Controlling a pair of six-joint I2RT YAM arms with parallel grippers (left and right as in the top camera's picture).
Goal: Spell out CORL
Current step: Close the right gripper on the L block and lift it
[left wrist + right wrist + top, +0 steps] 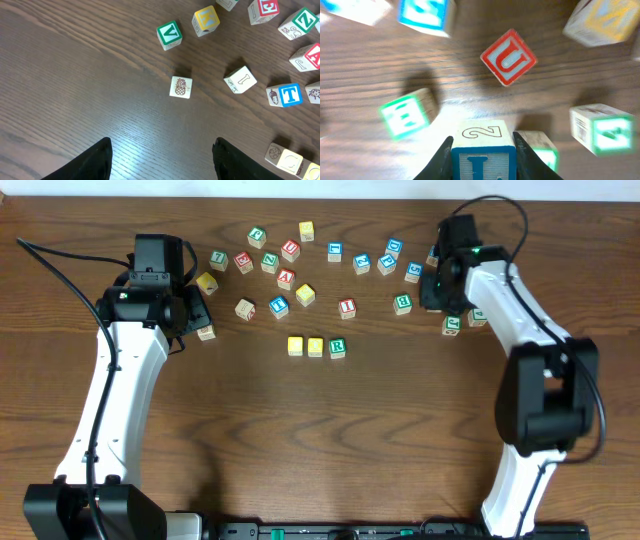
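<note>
A short row stands mid-table: two yellow-topped cubes and, at its right end, a white cube with a green R. My right gripper is shut on the blue L cube, whose side face shows an outlined 2. In the overhead view the right gripper is at the far right among scattered cubes, and its body hides the L cube. My left gripper is open above bare wood, with nothing between its fingers. From overhead the left gripper sits at the far left.
Loose cubes lie close around the held one: a red U, a green-edged cube to the left and another to the right. Ahead of the left gripper are a pineapple cube, a green V and a blue T.
</note>
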